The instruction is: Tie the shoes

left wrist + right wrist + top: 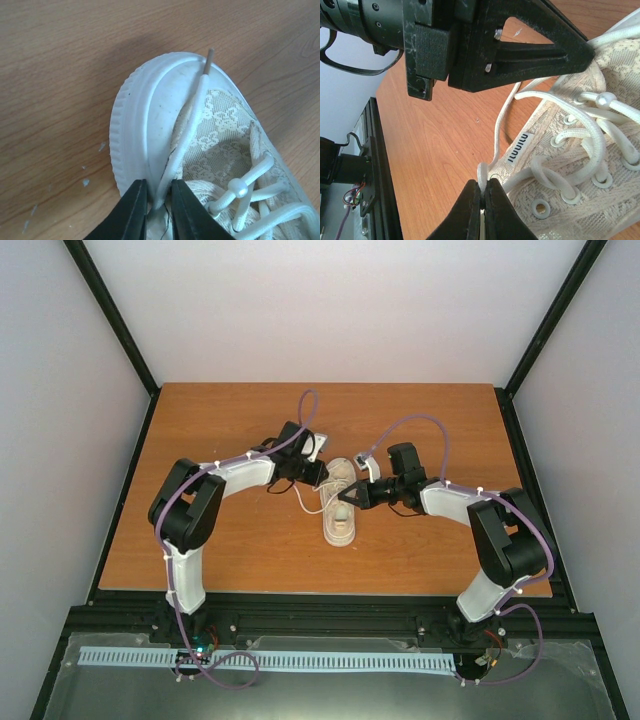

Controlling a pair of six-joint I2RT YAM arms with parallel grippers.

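The cream sneaker (339, 512) lies mid-table, lengthwise along the near-far line. My left gripper (322, 475) is at its far left, my right gripper (347, 496) at its right side. In the left wrist view my gripper (159, 200) is closing on a white lace (192, 117) that runs over the toe cap (145, 115) to a brown tip. In the right wrist view my gripper (483, 200) is shut on a folded loop of lace (483, 174) beside the shoe's tongue label (519, 148). A loose knot sits over the eyelets (555, 180). The left gripper's body (520, 45) hangs above.
The wooden table (220, 540) is bordered by a black frame (300, 595) and white walls. A slack lace strand (303, 502) curls on the table to the shoe's left. Purple cables arc over both arms.
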